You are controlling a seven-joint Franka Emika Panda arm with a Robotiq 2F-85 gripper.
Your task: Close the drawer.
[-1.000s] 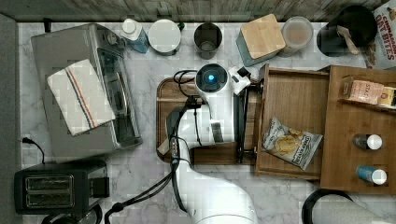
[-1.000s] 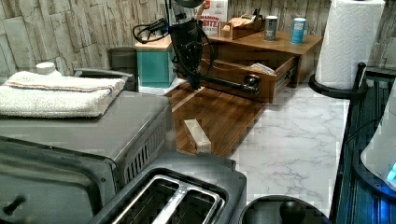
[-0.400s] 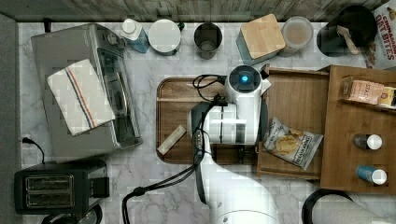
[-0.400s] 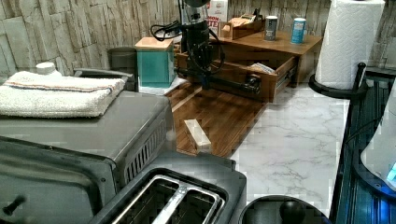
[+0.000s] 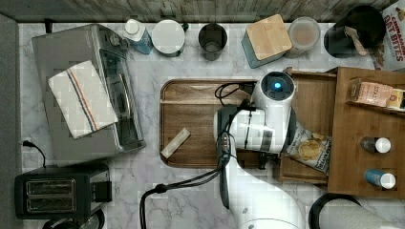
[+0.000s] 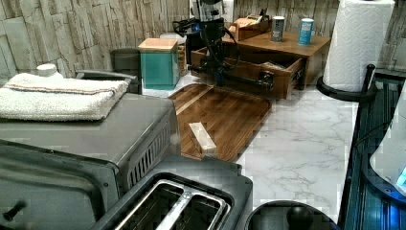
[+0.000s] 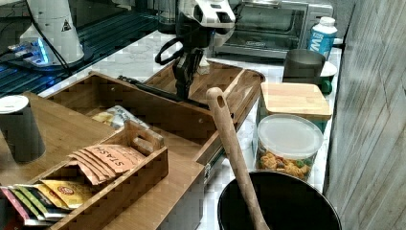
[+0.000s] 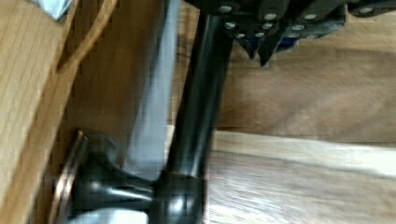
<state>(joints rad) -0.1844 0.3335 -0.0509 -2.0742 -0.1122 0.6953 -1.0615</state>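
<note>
Over the last second we have seen the gripper point(image 7: 183, 93) swing off the tray point(image 5: 191, 109) toward 3 o'clock in the top view. It now sits against the handle point(image 8: 201, 93) on the front of the drawer point(image 5: 315, 95), its fingers pinched together beside the bar and holding nothing. The drawer front has slid a little toward 3 o'clock with it, so we judge the push is under way. The drawer is still well out of the unit point(image 5: 353, 143) at the tray's 3 o'clock edge, with the chip bag point(image 5: 310, 148) uncovered, and most of the travel remains.
</note>
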